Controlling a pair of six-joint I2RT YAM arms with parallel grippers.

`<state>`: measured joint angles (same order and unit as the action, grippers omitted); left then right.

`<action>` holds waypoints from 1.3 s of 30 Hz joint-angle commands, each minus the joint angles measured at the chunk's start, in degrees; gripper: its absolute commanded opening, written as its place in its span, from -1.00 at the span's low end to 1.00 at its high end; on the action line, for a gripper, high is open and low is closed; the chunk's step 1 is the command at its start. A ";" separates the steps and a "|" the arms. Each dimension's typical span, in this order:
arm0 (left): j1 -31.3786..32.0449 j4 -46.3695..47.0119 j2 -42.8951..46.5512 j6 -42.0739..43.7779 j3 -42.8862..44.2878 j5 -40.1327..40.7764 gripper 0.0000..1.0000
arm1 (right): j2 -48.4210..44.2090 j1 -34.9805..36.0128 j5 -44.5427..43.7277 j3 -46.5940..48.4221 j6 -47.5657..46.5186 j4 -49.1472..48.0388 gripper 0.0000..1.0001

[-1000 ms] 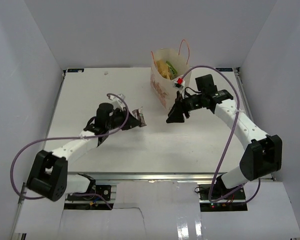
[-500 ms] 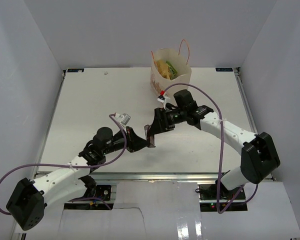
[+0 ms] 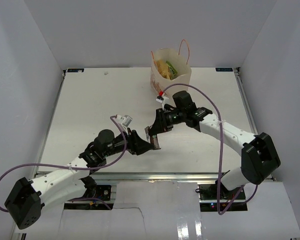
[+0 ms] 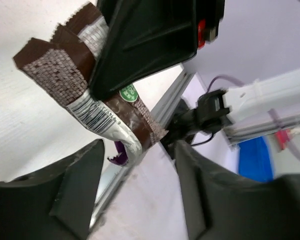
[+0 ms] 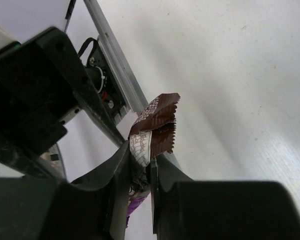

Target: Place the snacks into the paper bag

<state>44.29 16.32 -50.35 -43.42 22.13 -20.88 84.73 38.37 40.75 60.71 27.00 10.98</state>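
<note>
**Brown wrapper changing claws above the table**

The dark brown wrapper (image 4: 65, 75) is hanging in mid-air over the near part of the table (image 3: 90, 100), well short of the paper bag (image 3: 162, 89) standing at the far edge. It is showing zigzag-cut ends with a fine grid pattern. A silvery flap is carrying a barcode, and the brown part beside it a small round green mark. The right claw (image 5: 140, 162) is pinching it, fingers pressed together on the foil just below one crimped end. The left claw (image 4: 137, 150) is sitting right beside it with its fingers spread wide, and the wrapper's lower tail is showing in the gap between them. In the bag's open mouth, yellow and green packets (image 3: 166, 69) are peeking out.

Against a second ago, the picture is looking very different. Back then the left claw was carrying the wrapper alone near mid-table while the right arm was waiting next to the bag. Half a second ago the two claws were already meeting. Since then the pair is sitting slightly nearer the front edge, with the left arm reaching a touch further right.
</note>
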 commanded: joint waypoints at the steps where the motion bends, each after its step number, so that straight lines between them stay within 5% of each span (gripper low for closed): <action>1: 0.18 -0.58 4.63 0.35 2.13 3.74 0.47 | -4.74 0.04 -0.40 4.58 -11.33 3.58 -0.85; 3: 0.27 -3.20 7.80 0.88 2.22 6.29 0.94 | -6.06 -1.36 -2.60 9.85 -18.36 6.49 -0.85; 7: 0.18 -8.92 11.67 1.84 2.30 9.71 0.96 | -7.38 -6.72 -6.37 20.39 -34.88 9.06 -0.85; 13: 0.18 -21.05 12.91 2.20 4.23 17.18 0.96 | 0.51 -14.55 -21.84 39.56 -39.83 4.14 -0.85; 25: 0.18 -27.21 17.65 0.62 5.29 24.13 0.96 | 22.31 -15.25 -43.90 50.29 -48.36 -10.28 -0.85; 30: 0.18 -28.79 20.98 -0.26 4.59 25.98 0.96 | 24.08 -15.78 -42.87 49.60 -50.64 -12.39 -0.77; 33: 0.18 -29.32 21.61 -0.35 4.68 26.77 0.96 | 22.41 -15.78 -41.72 46.18 -51.09 -13.36 -0.33; 34: 0.18 -29.41 21.61 -0.35 5.02 26.86 0.96 | 21.89 -15.78 -41.28 45.65 -50.91 -13.36 -0.05; 39: 0.18 -29.59 20.99 -0.35 6.08 27.56 0.96 | 15.39 -16.04 -37.25 41.43 -49.16 -11.69 0.43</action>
<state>44.47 -12.62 -29.15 -43.59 25.34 5.28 106.19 22.50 1.10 103.07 -22.79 2.96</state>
